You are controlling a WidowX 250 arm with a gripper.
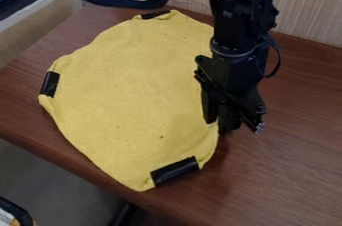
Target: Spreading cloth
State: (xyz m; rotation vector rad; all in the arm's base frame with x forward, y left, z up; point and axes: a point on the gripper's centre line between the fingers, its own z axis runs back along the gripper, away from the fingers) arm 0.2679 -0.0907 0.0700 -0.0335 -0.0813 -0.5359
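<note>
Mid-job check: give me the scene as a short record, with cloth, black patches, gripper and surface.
cloth: yellow, mostly spread, edge wavy
black patches: three in sight, at the cloth's far, left and near edges
gripper: black, low at the cloth's right edge; hold on cloth unclear
surface: brown wooden table, under the cloth

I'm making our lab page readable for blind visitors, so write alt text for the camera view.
A yellow cloth with three black strips at its edge lies spread almost flat on a brown table. A black robot arm hangs down from the top, its hand at the cloth's right-hand edge.
</note>
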